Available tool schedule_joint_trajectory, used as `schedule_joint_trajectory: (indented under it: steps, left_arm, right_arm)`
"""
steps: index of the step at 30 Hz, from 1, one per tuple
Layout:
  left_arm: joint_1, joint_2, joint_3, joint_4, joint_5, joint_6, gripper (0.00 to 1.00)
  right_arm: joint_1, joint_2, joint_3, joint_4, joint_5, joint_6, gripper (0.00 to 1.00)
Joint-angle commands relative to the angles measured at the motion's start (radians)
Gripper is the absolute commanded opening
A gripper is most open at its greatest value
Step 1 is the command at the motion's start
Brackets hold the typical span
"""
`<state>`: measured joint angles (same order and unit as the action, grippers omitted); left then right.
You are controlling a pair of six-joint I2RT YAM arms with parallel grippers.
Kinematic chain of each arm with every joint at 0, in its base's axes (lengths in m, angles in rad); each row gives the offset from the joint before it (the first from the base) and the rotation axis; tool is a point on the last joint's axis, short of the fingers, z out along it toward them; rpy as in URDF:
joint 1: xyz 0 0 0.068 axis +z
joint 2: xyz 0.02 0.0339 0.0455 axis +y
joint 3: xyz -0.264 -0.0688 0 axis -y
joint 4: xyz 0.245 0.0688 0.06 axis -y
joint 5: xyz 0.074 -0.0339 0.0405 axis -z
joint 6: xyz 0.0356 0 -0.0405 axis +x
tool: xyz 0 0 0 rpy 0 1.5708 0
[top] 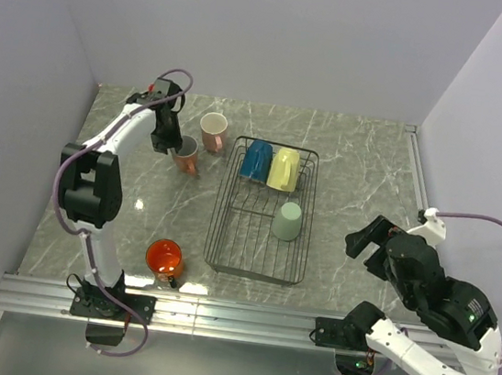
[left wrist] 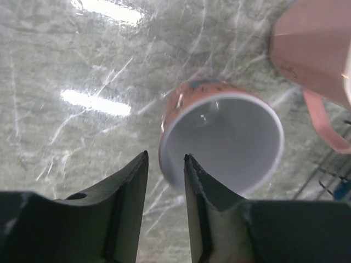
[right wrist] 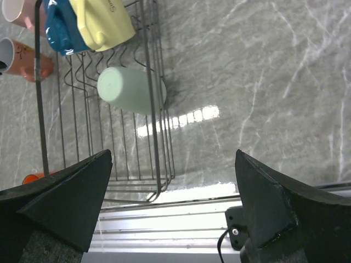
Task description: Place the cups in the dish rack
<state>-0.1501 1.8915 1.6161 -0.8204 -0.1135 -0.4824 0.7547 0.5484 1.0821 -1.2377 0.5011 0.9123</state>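
**Three mugs racked, three on the table; left gripper at a pink mug**

Dish rack (top: 243, 233) sits mid-table, long axis running near to far. At its far end are the blue mug (top: 256, 160) and, just to its right and touching it, the pale yellow mug (top: 283, 168). The mint green mug (top: 288, 221) is against the rack's right side, about halfway along, with its closed base showing to the cameras.

The other mugs are on the grey marbled table (top: 364, 175), left of the rack:
- The upright pink mug (top: 213, 131) stands near the rack's far-left corner, mouth up.
- The tilted pink mug (top: 185, 153) is just near-left of it. The two are close, and contact can't be made out.
- The orange mug (top: 164, 257) is well apart from both, at the near-left, close to the left arm's base.

Left gripper (left wrist: 165, 156) is down at the tilted pink mug. Its jaws stand only a narrow slot apart. The wrist view shows the mug's white interior, with its rim lying right at that slot. I cannot tell whether the wall is actually pinched.

Right gripper (right wrist: 173, 159) is spread wide and holds nothing. It hangs over bare table right of the rack's near end.
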Motion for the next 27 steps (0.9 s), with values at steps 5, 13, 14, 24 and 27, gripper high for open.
schedule_joint_trajectory:
  steps: [5,13,14,24,27]
  left_arm:
    - [0.004,0.083,0.041,0.047,0.005,0.015,0.33]
    - [0.006,0.034,0.044,0.040,0.032,-0.002,0.00]
    - [0.007,0.020,0.053,0.030,0.040,-0.015,0.00]
    - [0.020,-0.331,-0.021,0.128,0.299,-0.218,0.00]
    - [0.020,-0.460,-0.105,0.225,0.412,-0.297,0.00]
  right_arm:
    - [-0.002,-0.062,0.033,-0.092,0.047,0.072,1.00]
    - [-0.002,-0.036,0.016,-0.036,-0.001,0.024,1.00]
    - [-0.002,-0.031,0.013,-0.020,-0.009,0.013,1.00]
    - [-0.002,0.085,0.042,0.425,-0.327,-0.165,1.00]
    - [-0.005,0.137,0.061,0.619,-0.494,-0.167,1.00]
